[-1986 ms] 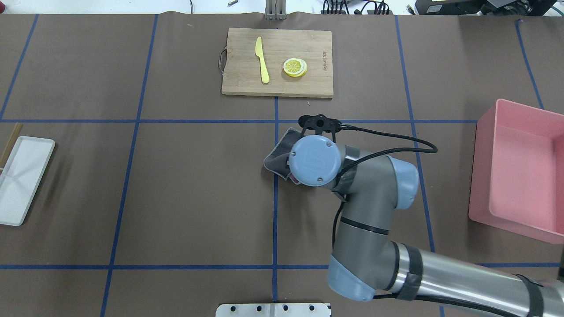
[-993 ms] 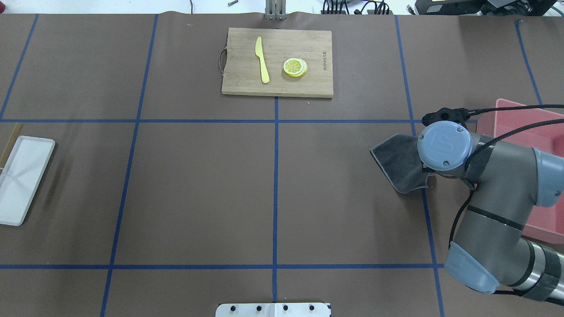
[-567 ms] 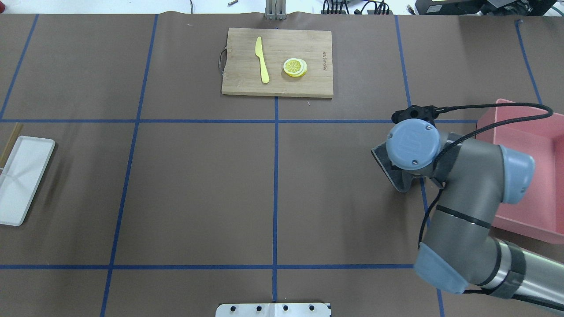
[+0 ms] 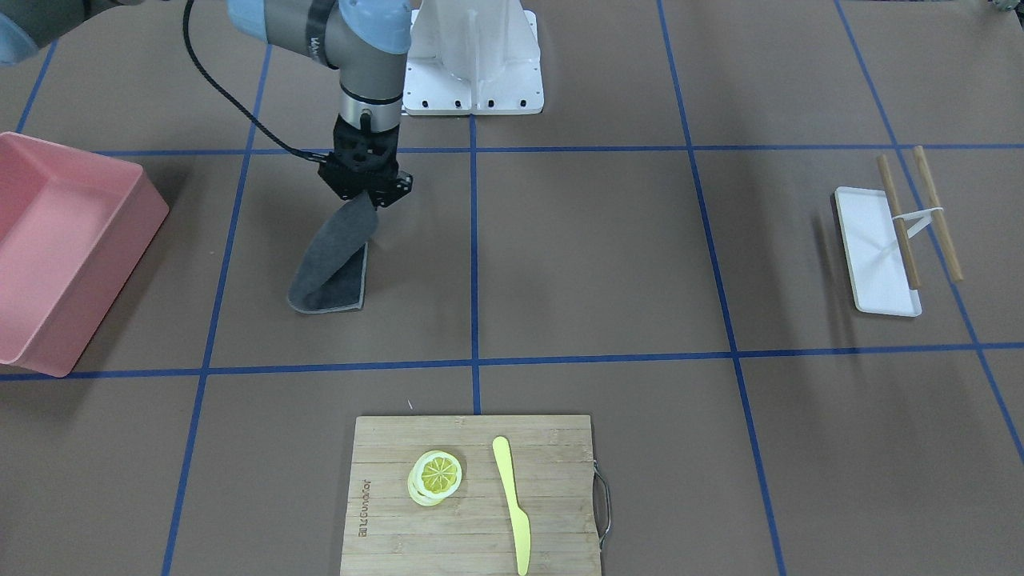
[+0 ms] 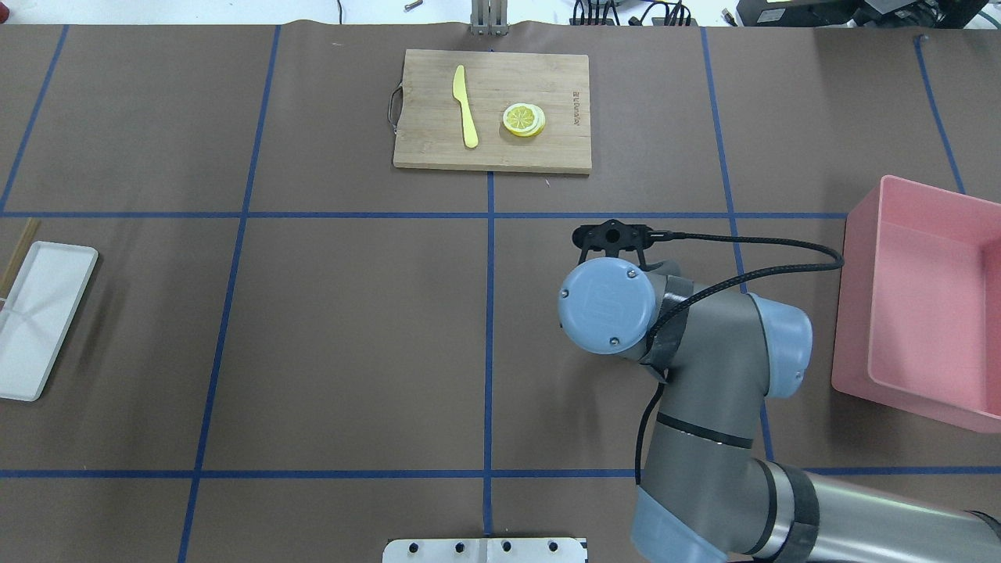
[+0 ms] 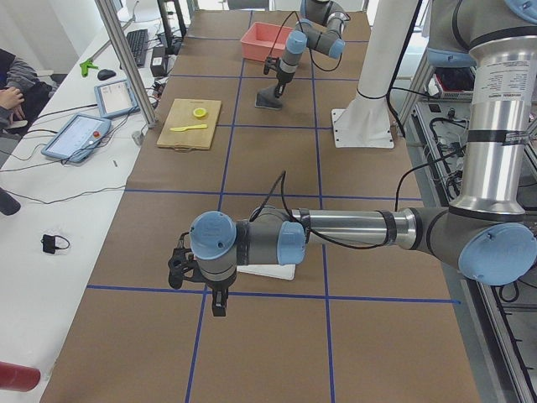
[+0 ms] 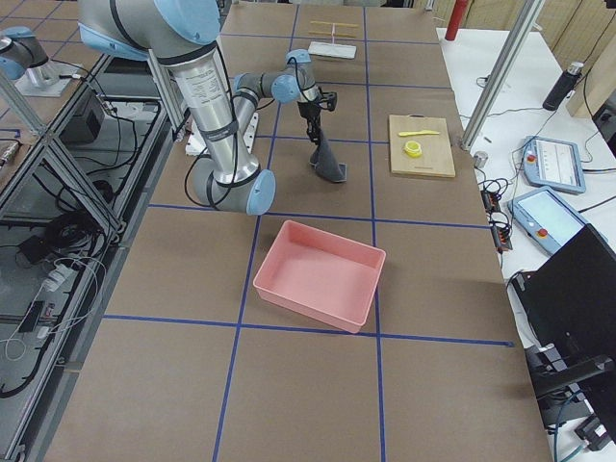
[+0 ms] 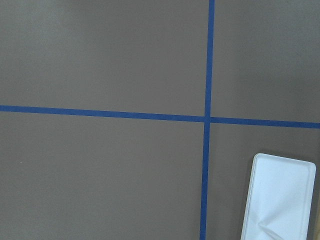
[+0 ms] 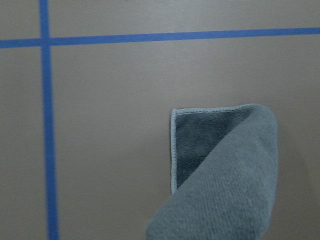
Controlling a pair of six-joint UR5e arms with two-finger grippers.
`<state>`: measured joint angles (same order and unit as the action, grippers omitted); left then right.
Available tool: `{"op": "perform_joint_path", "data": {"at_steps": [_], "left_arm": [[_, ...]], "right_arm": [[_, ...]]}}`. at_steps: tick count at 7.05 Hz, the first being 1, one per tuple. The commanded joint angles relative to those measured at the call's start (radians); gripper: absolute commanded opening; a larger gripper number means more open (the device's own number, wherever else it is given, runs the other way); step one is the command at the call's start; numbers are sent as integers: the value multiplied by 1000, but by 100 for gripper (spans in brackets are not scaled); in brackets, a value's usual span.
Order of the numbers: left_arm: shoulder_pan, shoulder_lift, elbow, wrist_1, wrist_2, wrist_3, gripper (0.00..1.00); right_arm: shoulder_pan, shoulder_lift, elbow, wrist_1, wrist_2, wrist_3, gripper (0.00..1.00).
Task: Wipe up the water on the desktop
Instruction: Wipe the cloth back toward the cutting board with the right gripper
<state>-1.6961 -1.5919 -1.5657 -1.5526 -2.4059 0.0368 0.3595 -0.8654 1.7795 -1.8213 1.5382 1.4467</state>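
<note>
The desktop (image 5: 352,328) is a matte brown top crossed by blue tape lines; I can make out no water on it in any view. My right gripper (image 4: 366,200) points down right of the table's middle, shut on the upper edge of a grey cloth (image 4: 330,268). The cloth (image 9: 225,165) hangs folded, and its lower end lies on the tabletop. From overhead the right wrist (image 5: 607,306) hides both cloth and gripper. My left gripper (image 6: 217,304) hovers low over the table's left end; whether it is open or shut I cannot tell.
A bamboo cutting board (image 5: 493,152) with a yellow knife (image 5: 467,109) and lemon slices (image 5: 523,120) sits at the far middle. A pink bin (image 5: 856,297) stands at the right. At the left edge lies a white tray (image 5: 47,313) with wooden chopsticks (image 4: 898,220) across it.
The right arm dragged the cloth from the table's middle out towards the pink bin, then back left, and now stands between those two spots. Its grip on the cloth is unchanged.
</note>
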Motion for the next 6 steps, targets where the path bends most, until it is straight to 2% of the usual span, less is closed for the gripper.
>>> {"op": "perform_joint_path", "data": {"at_steps": [1, 2, 3, 4, 6], "left_arm": [[1, 6, -1, 0, -1, -1, 98], [1, 7, -4, 2, -4, -1, 98], [0, 7, -2, 0, -4, -1, 98], [1, 7, -4, 0, -4, -1, 98], [1, 7, -4, -1, -4, 2, 98]], "right_arm": [[-14, 200, -179, 66, -27, 95, 0], [-14, 265, -196, 59, -35, 119, 0], [-2, 275, -184, 56, -35, 120, 0], [36, 267, -137, -7, -26, 113, 0], [148, 223, 103, -224, 51, 53, 0]]}}
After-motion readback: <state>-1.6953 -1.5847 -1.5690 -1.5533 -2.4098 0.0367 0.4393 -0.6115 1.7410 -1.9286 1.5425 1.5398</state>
